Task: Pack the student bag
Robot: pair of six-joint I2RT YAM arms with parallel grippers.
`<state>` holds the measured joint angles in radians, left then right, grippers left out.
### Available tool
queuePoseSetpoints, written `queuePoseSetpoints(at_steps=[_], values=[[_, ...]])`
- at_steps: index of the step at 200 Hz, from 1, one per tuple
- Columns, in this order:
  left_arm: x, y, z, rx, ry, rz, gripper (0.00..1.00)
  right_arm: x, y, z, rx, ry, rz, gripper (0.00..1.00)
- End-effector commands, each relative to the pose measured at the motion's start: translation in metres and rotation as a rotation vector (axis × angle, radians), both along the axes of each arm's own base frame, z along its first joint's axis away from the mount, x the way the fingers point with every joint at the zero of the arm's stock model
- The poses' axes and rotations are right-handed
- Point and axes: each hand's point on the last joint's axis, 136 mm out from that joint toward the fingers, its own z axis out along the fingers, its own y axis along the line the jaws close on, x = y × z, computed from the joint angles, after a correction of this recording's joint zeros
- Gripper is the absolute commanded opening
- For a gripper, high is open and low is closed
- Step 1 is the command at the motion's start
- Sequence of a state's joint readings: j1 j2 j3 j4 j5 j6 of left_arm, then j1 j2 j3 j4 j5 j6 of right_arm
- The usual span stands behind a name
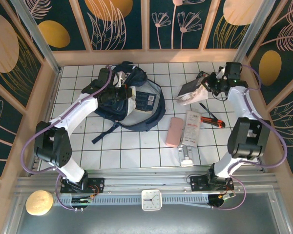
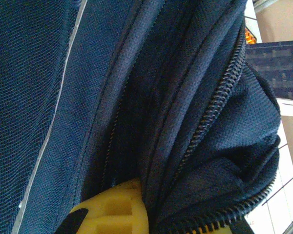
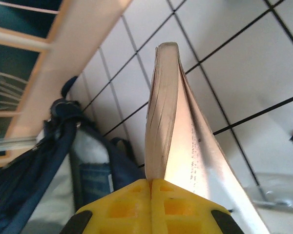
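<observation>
The student bag (image 1: 145, 108) lies on the white tiles at centre left, navy with a pale patch, its mouth unzipped. My left gripper (image 1: 118, 95) is shut on a fold of the bag's fabric beside the open zipper (image 2: 212, 114); the cloth runs between the yellow fingers (image 2: 115, 209). My right gripper (image 1: 208, 86) is at the back right, shut on the edge of a book (image 1: 191, 89). The book (image 3: 166, 112) sticks out edge-on from the closed yellow fingertips (image 3: 132, 200), lifted off the tiles. The bag (image 3: 34, 165) lies beyond it to the left.
A pink case (image 1: 174, 131), a white booklet (image 1: 191, 127) and a red-and-black pen (image 1: 212, 119) lie on the tiles right of the bag. A small clear item (image 1: 186, 157) sits nearer the front. Wooden walls (image 1: 151, 56) fence in the table.
</observation>
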<state>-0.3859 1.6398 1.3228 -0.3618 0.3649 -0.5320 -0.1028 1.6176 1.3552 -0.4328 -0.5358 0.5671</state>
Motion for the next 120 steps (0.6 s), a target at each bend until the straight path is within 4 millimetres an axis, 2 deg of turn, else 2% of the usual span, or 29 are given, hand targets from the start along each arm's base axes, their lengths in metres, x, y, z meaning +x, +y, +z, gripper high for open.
queuePoseSetpoints(at_steps=[1, 23, 50, 59, 69, 82, 87, 99, 110, 120], values=[[0.015, -0.001, 0.005, -0.004, -0.039, 0.023, 0.00, -0.024, 0.021, 0.038, 0.084, -0.047, 0.061, 0.00], [0.017, -0.002, 0.003, -0.010, -0.037, 0.029, 0.00, -0.037, 0.037, 0.067, 0.112, -0.083, 0.100, 0.00], [0.018, -0.002, 0.000, -0.012, -0.033, 0.033, 0.00, -0.047, 0.066, 0.101, 0.148, -0.137, 0.160, 0.00], [0.018, -0.002, -0.002, -0.011, -0.028, 0.032, 0.00, -0.049, 0.077, 0.109, 0.167, -0.150, 0.185, 0.00], [0.018, -0.003, -0.004, -0.015, -0.023, 0.030, 0.00, -0.050, 0.083, 0.108, 0.173, -0.149, 0.205, 0.00], [0.018, -0.003, -0.006, -0.015, -0.017, 0.030, 0.00, -0.048, 0.073, 0.083, 0.113, -0.089, 0.186, 0.00], [0.018, -0.004, -0.005, -0.017, -0.019, 0.030, 0.00, -0.048, 0.063, 0.071, 0.068, -0.057, 0.167, 0.10], [0.018, -0.004, -0.005, -0.023, -0.020, 0.029, 0.00, -0.048, 0.033, 0.033, -0.040, 0.029, 0.113, 0.41], [0.019, -0.006, -0.005, -0.027, -0.019, 0.024, 0.00, -0.049, -0.002, -0.003, -0.085, 0.111, 0.047, 0.51], [0.020, -0.007, -0.007, -0.025, -0.014, 0.020, 0.00, -0.048, -0.032, -0.025, -0.140, 0.139, -0.005, 0.56]])
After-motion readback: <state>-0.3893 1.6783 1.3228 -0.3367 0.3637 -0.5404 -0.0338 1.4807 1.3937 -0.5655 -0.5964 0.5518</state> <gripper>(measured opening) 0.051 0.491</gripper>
